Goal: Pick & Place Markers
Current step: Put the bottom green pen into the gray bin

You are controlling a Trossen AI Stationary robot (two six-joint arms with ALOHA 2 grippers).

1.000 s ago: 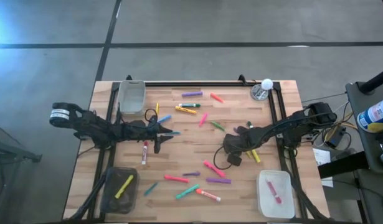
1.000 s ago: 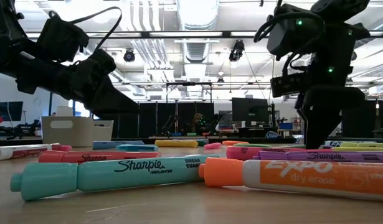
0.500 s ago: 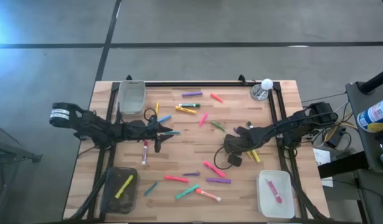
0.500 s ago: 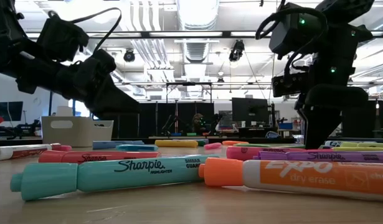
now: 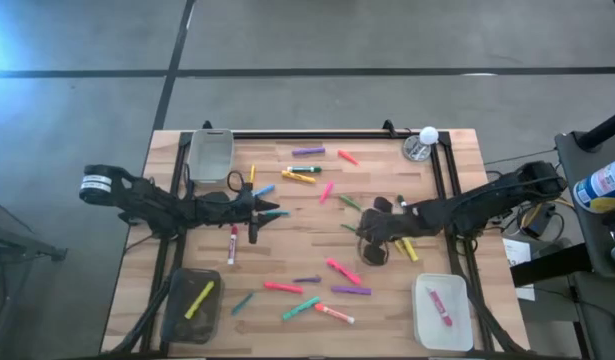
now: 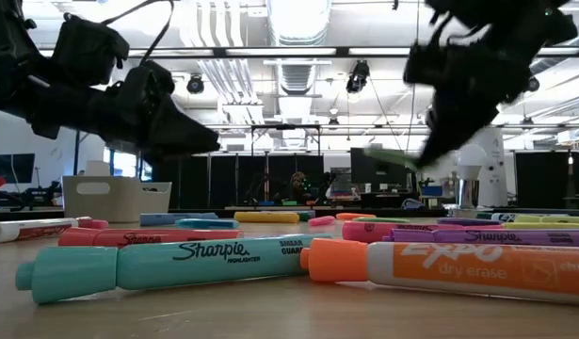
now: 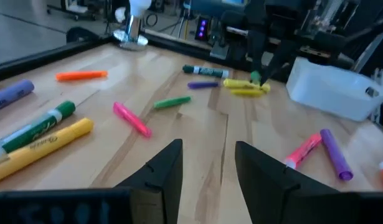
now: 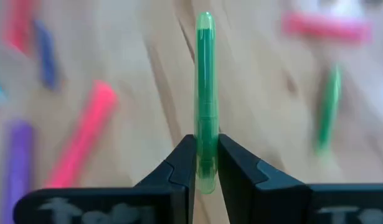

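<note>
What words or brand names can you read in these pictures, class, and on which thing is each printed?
"Sharpie HIGHLIGHTER" and, faintly, "SMEAR GUARD": teal marker, low view.
"EXPO dry erase": orange-capped white marker, low view.
"Sharpie": pink marker and purple marker, low view.
Print on the left wrist view's yellow marker: too blurred.

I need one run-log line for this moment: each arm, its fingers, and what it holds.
right gripper: shut on green marker, lifted off table | left gripper: open, empty, over table centre-left | phase: carrying

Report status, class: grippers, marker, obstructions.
Right gripper shut on green marker, lifted off table. Left gripper open, mid-table. Path clear.
</note>
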